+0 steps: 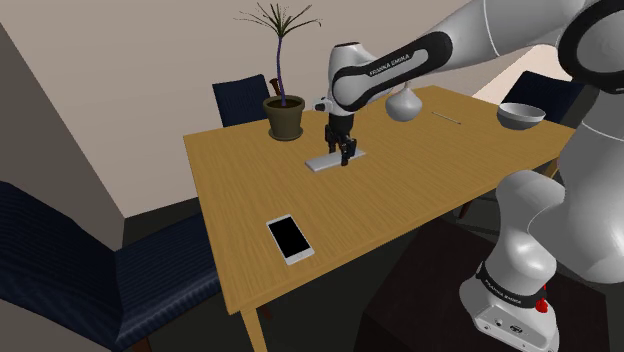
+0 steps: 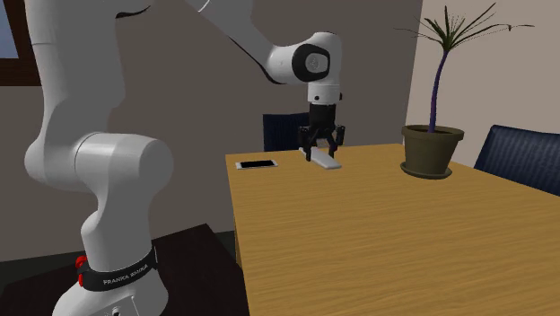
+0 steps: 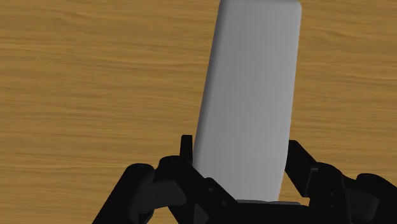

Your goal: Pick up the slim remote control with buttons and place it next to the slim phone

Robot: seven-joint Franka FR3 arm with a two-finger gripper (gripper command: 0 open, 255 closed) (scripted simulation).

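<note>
**A:** Wrist view: what's the hand [image 3: 240,151] doing?

**B:** Narrow, its fingers [image 3: 186,153] clasping one end of the plain grey remote [image 3: 251,89] over the counter [image 3: 95,76]. Grasp made, I'd say.

**A:** Second exterior view?

**B:** Remote mid-counter, maybe just off it; the phone [image 2: 257,164] lies apart. Next: carry it across, set it beside, not on.

**A:** Shoulder view, containers?

**B:** Pot [image 1: 284,117] holds a plant [image 1: 280,22]; the bowl [image 1: 521,115] looks empty.
</note>
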